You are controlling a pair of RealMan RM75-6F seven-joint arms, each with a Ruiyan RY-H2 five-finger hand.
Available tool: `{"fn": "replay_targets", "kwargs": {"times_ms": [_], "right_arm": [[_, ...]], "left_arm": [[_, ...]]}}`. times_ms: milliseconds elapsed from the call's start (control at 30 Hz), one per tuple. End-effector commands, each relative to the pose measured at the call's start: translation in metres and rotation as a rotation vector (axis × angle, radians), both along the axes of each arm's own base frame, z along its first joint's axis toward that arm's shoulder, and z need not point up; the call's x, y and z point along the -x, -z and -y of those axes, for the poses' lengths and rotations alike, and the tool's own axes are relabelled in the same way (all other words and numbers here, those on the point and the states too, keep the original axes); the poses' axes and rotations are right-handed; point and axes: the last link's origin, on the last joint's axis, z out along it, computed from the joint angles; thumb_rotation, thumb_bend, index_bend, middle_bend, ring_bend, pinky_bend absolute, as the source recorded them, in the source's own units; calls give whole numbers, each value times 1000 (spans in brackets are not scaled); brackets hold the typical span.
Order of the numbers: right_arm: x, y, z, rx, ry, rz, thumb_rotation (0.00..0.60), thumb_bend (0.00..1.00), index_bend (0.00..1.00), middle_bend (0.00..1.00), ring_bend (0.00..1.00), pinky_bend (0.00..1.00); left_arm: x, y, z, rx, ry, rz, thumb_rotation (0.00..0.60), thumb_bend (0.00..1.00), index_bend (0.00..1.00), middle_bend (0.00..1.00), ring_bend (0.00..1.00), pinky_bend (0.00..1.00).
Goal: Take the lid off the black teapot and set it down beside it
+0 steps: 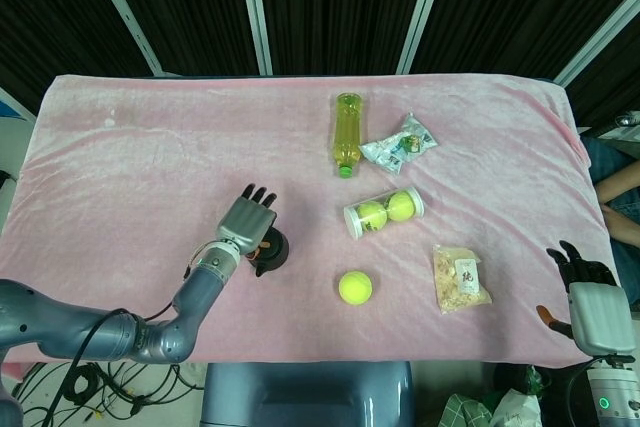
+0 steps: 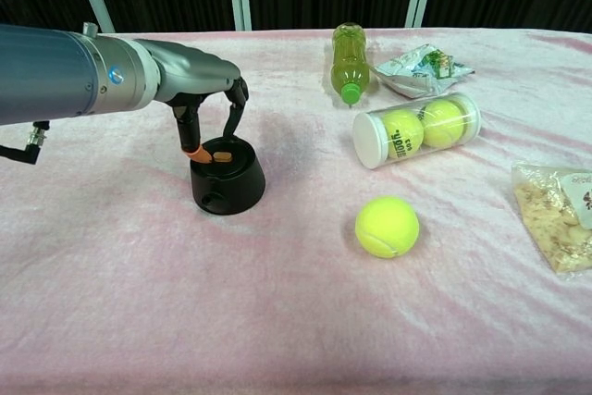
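The black teapot point(image 2: 227, 187) stands on the pink cloth left of centre, with its lid point(image 2: 220, 156) and orange knob still seated. My left hand point(image 2: 202, 90) hangs right over it, fingers curled down. The orange-tipped thumb sits at the lid's left edge and a finger point(image 2: 231, 131) comes down behind the knob, both at the lid's top with a gap between them. From the head view the left hand point(image 1: 248, 219) covers only part of the teapot point(image 1: 272, 255). My right hand point(image 1: 590, 312) rests off the table's right front corner, fingers apart and holding nothing.
A loose tennis ball point(image 2: 387, 226) lies right of the teapot. Further back are a tube of tennis balls point(image 2: 416, 129), a green bottle point(image 2: 349, 60) and a snack packet point(image 2: 421, 67). A bag of flakes point(image 2: 555, 215) is at the right.
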Motion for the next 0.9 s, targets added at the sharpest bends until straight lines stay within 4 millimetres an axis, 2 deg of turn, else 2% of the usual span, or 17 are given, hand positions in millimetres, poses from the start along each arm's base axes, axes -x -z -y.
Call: {"fn": "replay_targets", "kwargs": {"times_ms": [33, 433, 900], "right_arm": [[0, 0, 0, 0, 0, 0, 600, 100, 193, 100, 267, 219], [0, -1, 0, 3, 0, 2, 600, 100, 193, 100, 266, 219], [0, -2, 0, 2, 2, 12, 600, 100, 193, 100, 268, 219]], "left_arm": [[0, 3, 0, 3, 0, 2, 600, 247, 482, 88, 0, 0], [0, 11, 4, 10, 24, -10, 600, 314, 499, 89, 0, 0], [-2, 19, 7, -4, 60, -61, 600, 449, 540, 105, 0, 0]]}}
